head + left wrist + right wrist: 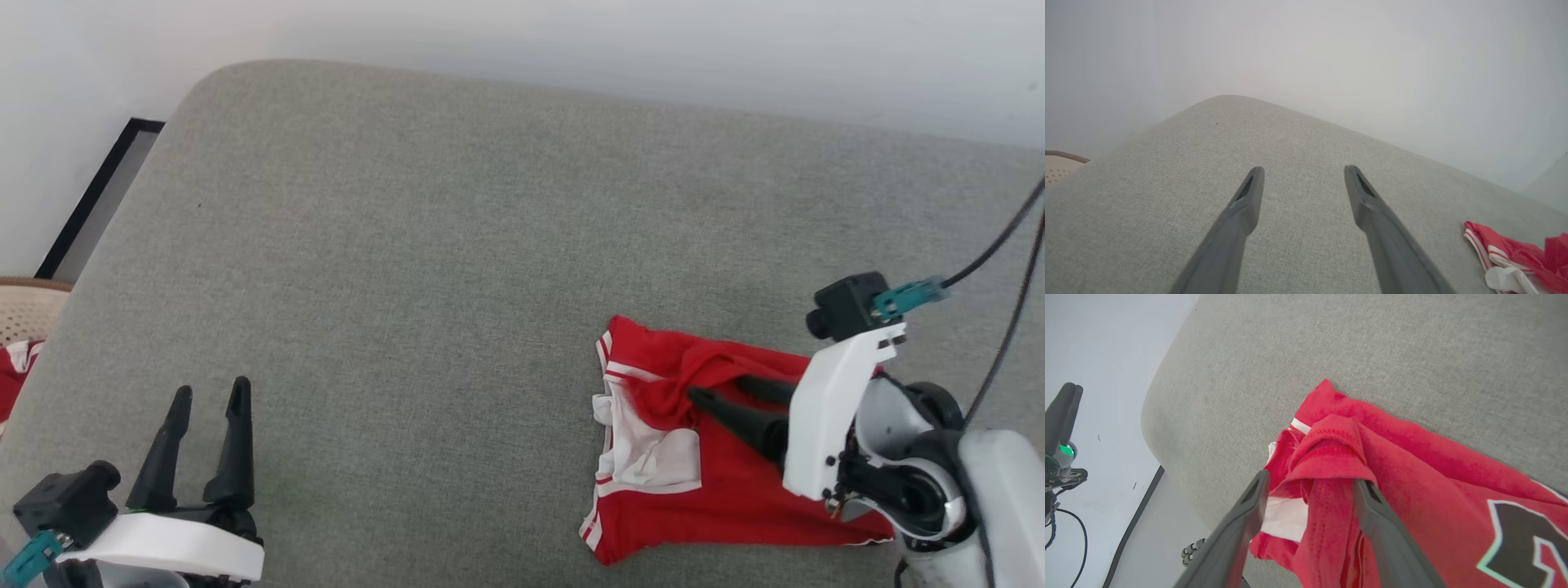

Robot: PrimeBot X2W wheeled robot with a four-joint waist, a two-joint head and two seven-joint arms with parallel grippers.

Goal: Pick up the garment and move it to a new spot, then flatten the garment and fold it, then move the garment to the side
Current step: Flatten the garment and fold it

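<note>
Dark fingers (1231, 539) of the right gripper (1310, 479) rise closest to the lens. They stand wide apart with a raised ridge of red cloth between them. The ridge leans on the inner face of one finger, but nothing squeezes it, so I judge this gripper spread and holding nothing.

The cloth is the garment (1412, 465), a red jersey T-shirt lying bunched on the grey cushion (408, 245). A white sleeve and its striped trim lie just past the fingertips and under the other finger. The red body, with black white-edged lettering, runs back beside the fingers and beneath the wrist. From the head view the right gripper (718, 388) sits low over the shirt (718, 490), fingertips touching or just above its crumpled top edge; I cannot tell which.

The jersey looks light, soft and limp. It should sag and trail from any single pinch, and it is hardly fragile. The ridge between the fingers is the handiest hold, though it would lift the shirt as a bundle. A striped trim edge or a shoulder seam is thicker, so it should grip more firmly and let the cloth hang flatter.

The left gripper (211, 388) is also spread wide, over bare cushion, with the shirt (1515, 253) well apart off one side.
</note>
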